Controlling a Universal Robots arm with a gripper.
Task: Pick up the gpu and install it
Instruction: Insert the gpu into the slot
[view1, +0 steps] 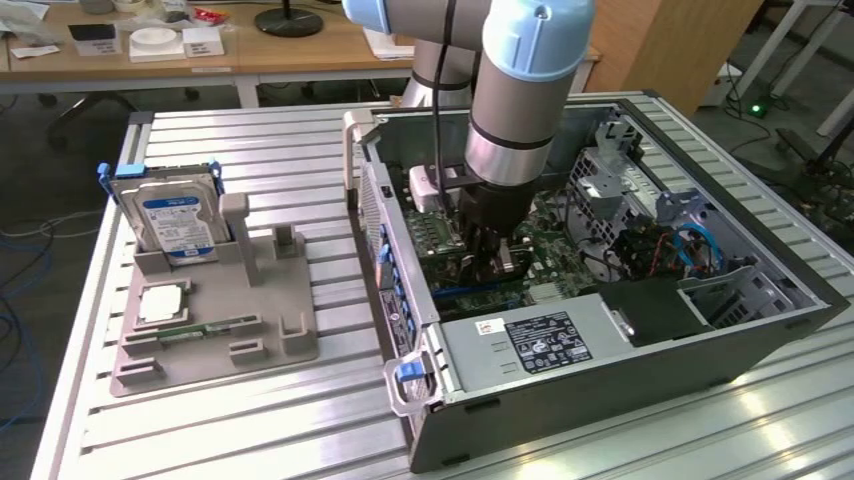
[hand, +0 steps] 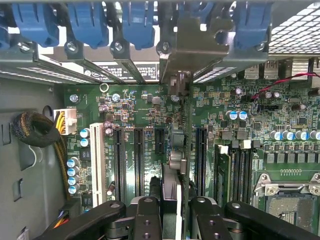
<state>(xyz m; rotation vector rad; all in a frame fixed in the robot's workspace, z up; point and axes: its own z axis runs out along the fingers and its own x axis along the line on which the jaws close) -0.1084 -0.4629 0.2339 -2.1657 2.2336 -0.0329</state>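
Note:
My gripper (view1: 489, 252) reaches down into the open computer case (view1: 747, 335), over the green motherboard (view1: 554, 262). In the wrist view the gripper (hand: 174, 222) is shut on the gpu (hand: 173, 190). The card is seen edge-on as a thin upright strip between the two black fingers (hand: 146, 220). It runs along the motherboard (hand: 135, 107) between the black expansion slots (hand: 139, 160), and its silvery bracket (hand: 186, 47) stands at the case's rear slot openings, among the blue clips (hand: 137, 22). Whether the card's edge sits in a slot is hidden.
A grey holder (view1: 220, 320) at the exterior view's left carries a silver hard drive with a blue label (view1: 176, 222), a green memory stick (view1: 207, 328) and a square chip (view1: 160, 303). The power supply (view1: 541, 345) and the drive cage with its cables (view1: 667, 245) crowd the case.

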